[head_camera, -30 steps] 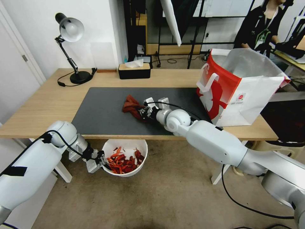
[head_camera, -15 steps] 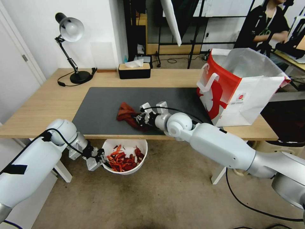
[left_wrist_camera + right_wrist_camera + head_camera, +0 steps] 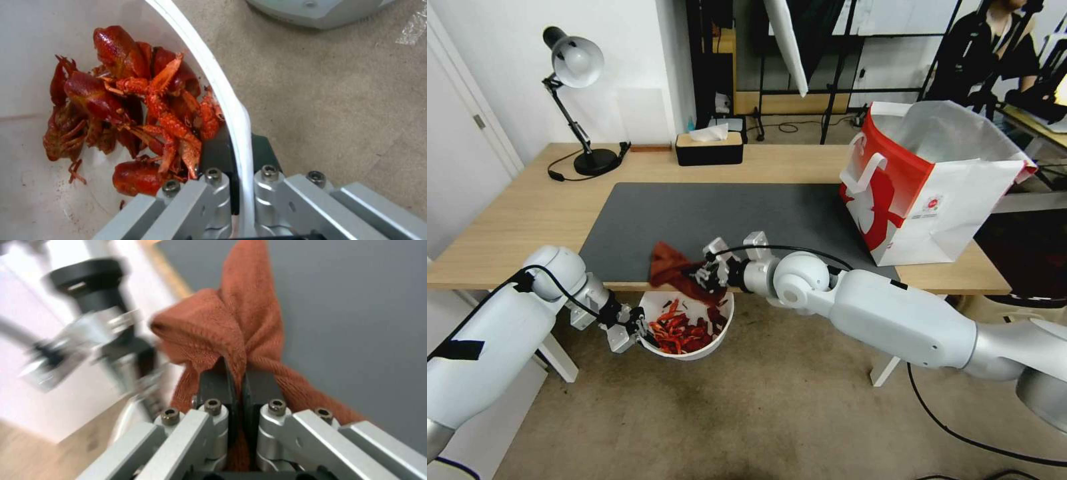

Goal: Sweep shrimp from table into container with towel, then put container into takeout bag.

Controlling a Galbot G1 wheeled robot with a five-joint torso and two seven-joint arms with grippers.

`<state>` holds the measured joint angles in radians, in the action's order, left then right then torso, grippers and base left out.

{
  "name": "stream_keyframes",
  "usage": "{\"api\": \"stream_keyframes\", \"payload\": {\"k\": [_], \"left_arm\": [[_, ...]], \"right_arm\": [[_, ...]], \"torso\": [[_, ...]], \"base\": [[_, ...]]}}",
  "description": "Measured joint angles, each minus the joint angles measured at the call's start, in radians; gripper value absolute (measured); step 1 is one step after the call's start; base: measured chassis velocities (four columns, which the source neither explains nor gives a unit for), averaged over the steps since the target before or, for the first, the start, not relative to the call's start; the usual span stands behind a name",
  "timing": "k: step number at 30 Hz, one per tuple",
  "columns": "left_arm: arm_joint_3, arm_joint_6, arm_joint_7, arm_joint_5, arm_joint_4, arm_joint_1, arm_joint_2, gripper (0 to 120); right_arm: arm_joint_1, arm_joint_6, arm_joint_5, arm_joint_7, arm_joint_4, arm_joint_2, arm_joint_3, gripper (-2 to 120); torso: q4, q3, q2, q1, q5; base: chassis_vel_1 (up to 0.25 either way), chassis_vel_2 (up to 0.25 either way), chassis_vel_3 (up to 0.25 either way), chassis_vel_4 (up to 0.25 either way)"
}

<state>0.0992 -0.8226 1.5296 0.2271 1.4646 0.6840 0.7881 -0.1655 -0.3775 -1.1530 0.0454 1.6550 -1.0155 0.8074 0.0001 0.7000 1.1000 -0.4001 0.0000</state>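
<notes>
Shrimp (image 3: 679, 331) are being caught in the container (image 3: 721, 333), which is being held below the surface (image 3: 514, 220) edge by the left end effector (image 3: 635, 328), clamped on its rim. Towel (image 3: 668, 268) is being dragged over that edge (pinched tight) by the right end effector (image 3: 704, 274), closed on the cloth.

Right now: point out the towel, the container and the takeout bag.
towel (image 3: 668, 267): head view, bunched cloth at the table's front edge.
container (image 3: 715, 337): head view, white outer wall below the table.
takeout bag (image 3: 960, 207): head view, white front panel.
</notes>
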Motion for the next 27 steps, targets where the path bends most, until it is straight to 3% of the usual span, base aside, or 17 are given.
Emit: {"api": "stream_keyframes", "payload": {"k": [6, 13, 15, 19, 20, 27], "left_arm": [[0.0, 0.0, 0.0, 0.0, -0.005, -0.002, 0.003, 0], [0.006, 0.0, 0.0, 0.006, -0.002, 0.01, 0.011, 0], [0.007, 0.0, 0.0, 0.006, 0.001, 0.013, 0.012, 0], [0.01, 0.0, 0.0, 0.007, 0.017, 0.024, 0.012, 0], [0.01, 0.0, 0.0, 0.007, 0.017, 0.024, 0.012, 0], [0.006, 0.0, 0.0, 0.007, 0.033, 0.037, 0.013, 0]], "right_arm": [[0.027, 0.0, 0.015, 0.118, 0.07, 0.058, 0.045, 1], [0.016, 0.179, 0.037, 0.209, 0.063, 0.078, 0.019, 1], [0.008, 0.22, 0.037, 0.189, 0.064, 0.078, 0.015, 1], [-0.073, 0.326, 0.039, -0.007, 0.105, 0.074, -0.078, 1], [-0.073, 0.326, 0.039, -0.007, 0.105, 0.074, -0.078, 1], [-0.236, 0.358, 0.08, -0.253, 0.184, 0.104, -0.309, 1]], "torso": [[-0.0001, 0.0, 0.0, 0.0, 0.0], [0.0001, 0.0, 0.0, 0.0, 0.0], [-0.0001, 0.0, 0.0, 0.0, 0.0001], [0.0001, 0.0, 0.0, 0.0, 0.0001], [0.0001, 0.0, 0.0, 0.0, 0.0001], [-0.0001, 0.0, 0.0, 0.0, 0.0003]], "base": [[0.0, 0.0, 0.0, 0.0], [0.0, 0.0, 0.0, 0.0], [0.0, 0.0, 0.0, 0.0], [0.0, 0.0, 0.0, 0.0], [0.0, 0.0, 0.0, 0.0], [0.0, 0.0, 0.0, 0.0]]}}
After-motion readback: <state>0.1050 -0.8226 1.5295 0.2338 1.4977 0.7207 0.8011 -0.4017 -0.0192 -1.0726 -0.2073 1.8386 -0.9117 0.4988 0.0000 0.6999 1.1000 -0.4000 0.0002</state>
